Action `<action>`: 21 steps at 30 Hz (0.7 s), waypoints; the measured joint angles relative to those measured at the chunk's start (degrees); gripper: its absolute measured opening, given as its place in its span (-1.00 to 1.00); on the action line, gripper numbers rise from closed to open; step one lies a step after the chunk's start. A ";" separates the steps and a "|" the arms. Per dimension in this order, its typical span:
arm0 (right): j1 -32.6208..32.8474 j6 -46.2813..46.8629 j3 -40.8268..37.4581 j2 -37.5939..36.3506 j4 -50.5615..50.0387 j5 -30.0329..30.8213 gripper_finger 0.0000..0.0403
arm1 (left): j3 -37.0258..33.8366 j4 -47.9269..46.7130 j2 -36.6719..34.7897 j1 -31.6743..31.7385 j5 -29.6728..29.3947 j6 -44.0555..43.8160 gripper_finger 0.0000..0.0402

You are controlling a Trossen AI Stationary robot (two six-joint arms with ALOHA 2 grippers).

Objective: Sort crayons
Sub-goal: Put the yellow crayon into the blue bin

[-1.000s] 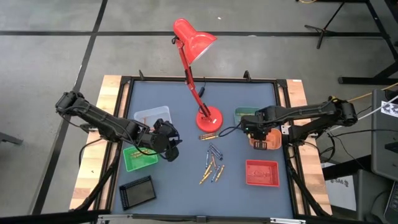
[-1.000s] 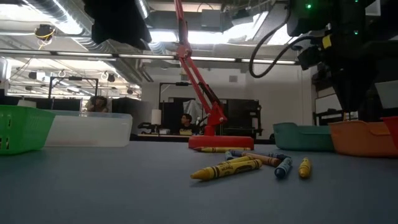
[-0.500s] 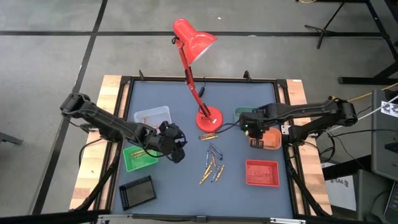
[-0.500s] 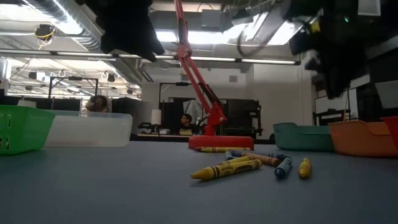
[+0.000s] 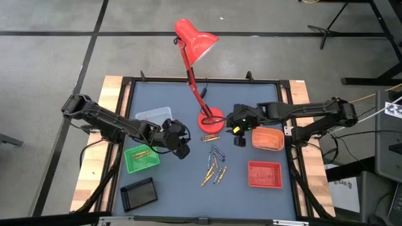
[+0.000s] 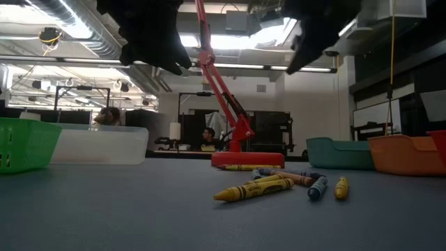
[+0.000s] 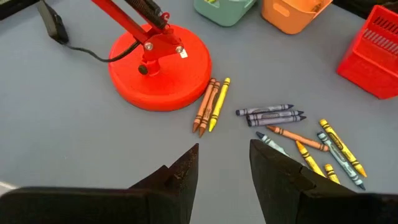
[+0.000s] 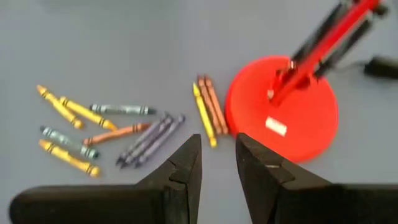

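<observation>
Workshop interior, grey-blue counter point(image 5: 188, 188) in a black frame, with the red desk lamp point(image 5: 211, 119) taken as landmark, its base at the counter's middle rear. Item: crayons point(image 5: 215, 167), a loose scatter just in front of the lamp base and toward the camera's near edge, mostly yellow, orange and blue-purple; a separate trio of orange and yellow ones point(image 7: 210, 104) lies touching the base rim. Item: green tray point(image 5: 141, 157), to the lamp's left and forward, already holding a few yellow sticks, which suggests one colour is partly sorted. Item: clear tray point(image 5: 154, 117), left of the lamp. Item: teal tray point(image 7: 224, 7) and orange tray point(image 5: 267, 138), right of the lamp; red tray point(image 5: 264, 174), right and forward; black tray point(image 5: 139, 193), far left and forward. Trays ring the pile, presumably so each arm can drop into its own side. Item: left claw point(image 7: 222, 168), raised above the counter left of the lamp, fingers apart and empty, aimed toward the scatter. Item: right claw point(image 8: 216, 158), raised just right of the lamp base, fingers parted with nothing between them, looking down on the trio. Judgement: both arms appear to be between picks; many crayons remain unsorted.
</observation>
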 joint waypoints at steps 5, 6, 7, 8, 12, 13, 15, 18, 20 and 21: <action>0.00 -1.35 -0.02 5.37 5.61 -1.30 -0.52 | 0.00 3.21 0.00 0.02 0.02 3.54 -0.37; 0.00 -1.36 -0.02 6.68 6.26 -1.54 -0.52 | 0.00 3.47 0.00 0.02 0.06 3.99 -0.37; 0.00 -1.38 -0.02 7.92 6.74 -1.51 -0.52 | 0.00 4.00 0.00 0.02 0.07 4.17 -0.37; 0.02 -1.38 -0.02 9.16 6.68 -1.51 -0.52 | 0.00 4.43 0.00 0.02 0.09 4.21 -0.37; 0.02 -1.42 -0.02 14.12 6.55 -1.53 -0.52 | 0.00 4.62 0.00 -0.05 0.11 4.21 -0.37; 0.02 -1.44 -0.02 15.31 6.58 -1.53 -0.52 | 0.00 4.66 0.00 -0.03 0.11 4.21 -0.37; 0.02 -2.57 -0.02 17.54 6.67 -1.52 -0.52 | 0.00 4.66 0.00 -0.05 0.17 4.21 -0.37; 0.02 -4.74 -0.07 20.56 6.97 -1.51 -0.52 | 0.01 4.68 0.00 -0.03 0.20 4.20 -0.37; 0.02 -5.69 -0.07 22.04 7.14 -1.51 -0.52 | 0.00 4.38 0.00 -0.03 0.24 4.19 -0.37; 0.01 -5.74 -0.07 22.68 7.64 -1.51 -0.52 | 0.00 4.33 0.00 -0.09 0.26 4.19 -0.37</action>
